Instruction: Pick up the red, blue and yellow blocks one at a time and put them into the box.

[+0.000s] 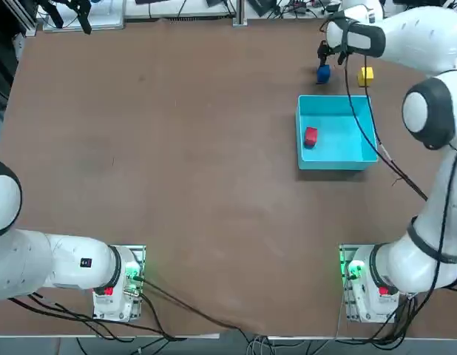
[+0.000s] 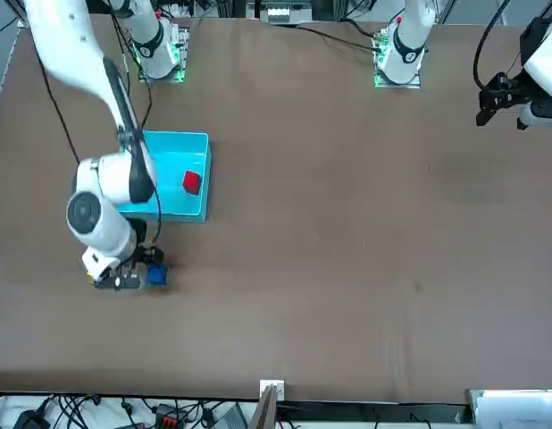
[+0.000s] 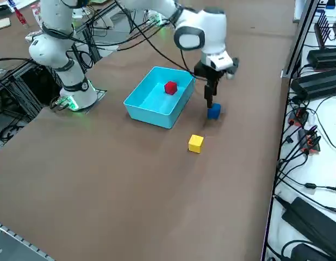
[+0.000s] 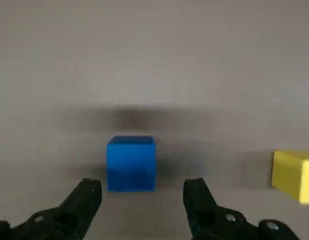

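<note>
Going left to right as the overhead camera sees it: the small red plain cube [image 1: 310, 137] is already sitting in the shallow square light cyan-blue open tray [image 1: 348, 140], toward its left wall, so I'd call that one done. The tray's walls look thin and might flex if bumped, so I'd come in over the top.

Next along is the small blue plain cube [image 1: 323, 74], on the brown tabletop [image 1: 177, 148] just beyond the tray's far edge. The right end effector [image 4: 142, 182] is right over it, released, with its fingers spread wide and bare space showing on both sides of the cube. Looks like the pickup is being lined up. My guess is it's light and stiff, so nothing fragile, but the flat faces could be a bit slippery. I'd take it by two opposite side faces, around mid-height, fingers flat to them. Pinch a corner or only the top edge and it'll probably twist or pop out.

Furthest right is the small yellow plain cube [image 1: 366, 76], also on the tabletop beyond the tray, a bit apart from the blue one. Should handle the same way, and its faces look about square to the fingers, so I'd keep the wrist's turn as it is before closing.
</note>
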